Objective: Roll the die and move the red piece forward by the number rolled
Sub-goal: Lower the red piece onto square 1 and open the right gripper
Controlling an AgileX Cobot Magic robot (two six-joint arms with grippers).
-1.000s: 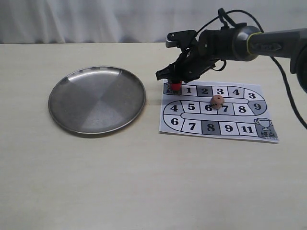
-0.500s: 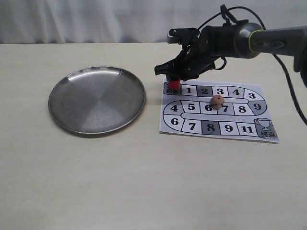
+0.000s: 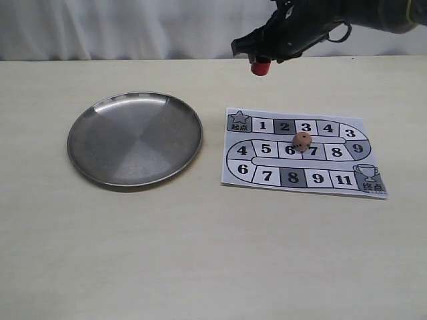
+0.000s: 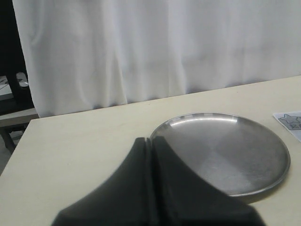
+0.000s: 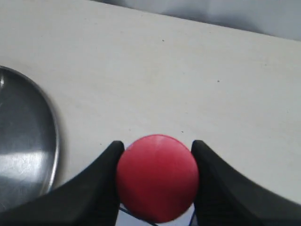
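Observation:
My right gripper (image 3: 259, 59) hangs high above the table, up and behind the board's start square, shut on the red piece (image 3: 260, 67). In the right wrist view the red piece (image 5: 157, 177) fills the gap between the two black fingers of the right gripper (image 5: 157, 147). The tan die (image 3: 302, 141) rests on the numbered paper board (image 3: 347, 171) between squares 6 and 7. My left gripper (image 4: 151, 140) is shut with nothing in it; it does not show in the exterior view.
A round steel plate (image 3: 93, 155) lies on the cream table left of the board; the left wrist view sees the plate (image 4: 275, 175) just beyond the fingers. A white curtain hangs behind the table.
The right gripper has lifted the red piece off the start square and risen well above the table. The die has stayed put.

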